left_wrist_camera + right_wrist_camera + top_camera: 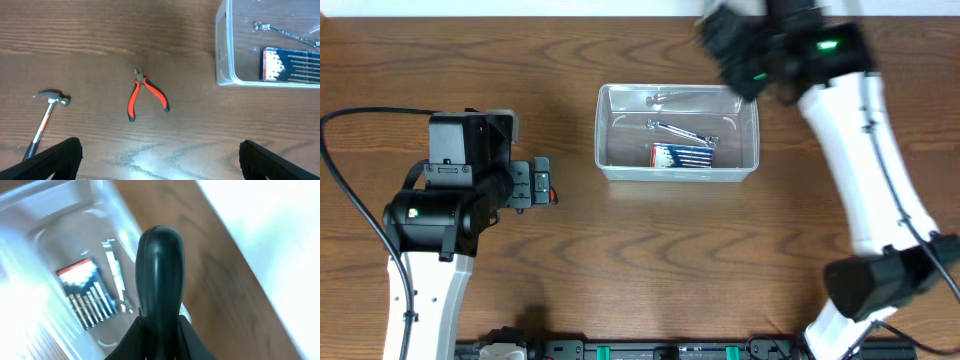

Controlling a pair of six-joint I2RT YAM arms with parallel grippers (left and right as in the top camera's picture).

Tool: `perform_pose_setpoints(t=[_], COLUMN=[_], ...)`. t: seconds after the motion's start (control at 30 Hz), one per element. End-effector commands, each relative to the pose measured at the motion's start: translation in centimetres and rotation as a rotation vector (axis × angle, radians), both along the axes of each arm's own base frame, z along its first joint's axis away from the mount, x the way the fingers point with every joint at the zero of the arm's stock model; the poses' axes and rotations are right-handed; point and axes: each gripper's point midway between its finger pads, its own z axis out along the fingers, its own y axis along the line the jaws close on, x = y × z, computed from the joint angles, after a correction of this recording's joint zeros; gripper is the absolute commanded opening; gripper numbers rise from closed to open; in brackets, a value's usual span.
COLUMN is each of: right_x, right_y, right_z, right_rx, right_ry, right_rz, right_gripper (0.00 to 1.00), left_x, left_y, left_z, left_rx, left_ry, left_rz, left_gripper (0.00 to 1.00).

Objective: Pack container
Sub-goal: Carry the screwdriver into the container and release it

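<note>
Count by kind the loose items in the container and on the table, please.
Hammer: 1
Pliers: 1
Wrench: 1
Blue pack of bits: 1
Total: 4

Two white-and-black arms.
White shells were joined by black housings on the left arm (440,210) and right arm (855,150); green lights (828,45) were lit, and a black cable (380,111) was attached at the left.
</note>
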Motion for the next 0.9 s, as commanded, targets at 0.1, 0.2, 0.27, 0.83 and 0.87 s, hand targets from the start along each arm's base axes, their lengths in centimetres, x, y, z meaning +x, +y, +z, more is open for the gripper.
perform_pose_setpoints(t=[0.1,0.2,0.27,0.83,0.87], right_x=[-0.6,-0.7,-0.7,2.7,2.7], right_y=[4.3,4.8,4.6,0.7,0.5], right_z=[-10.1,-14.6,-17.2,-21.4,-21.4], right_rx=[-0.207,-0.241,-0.256,-0.236,-0.231], right_ry=[0.124,0.21,0.262,0.299,0.303], right_rz=[0.361,0.395,0.4,0.258,0.245], right_gripper=[0.01,0.01,0.01,0.3,0.39], left_x=[0.1,0.0,-0.1,-0.8,-0.8], left_y=[0.1,0.1,0.1,0.2,0.2], left_z=[0.5,0.5,0.4,-0.1,-0.1], left_rx=[0.015,0.015,0.015,0.017,0.017], left_ry=[-0.009,-0.006,-0.001,0.035,0.035], left_rz=[-0.004,-0.005,-0.005,-0.005,-0.005], left_gripper=[0.98,0.98,0.98,0.98,0.98])
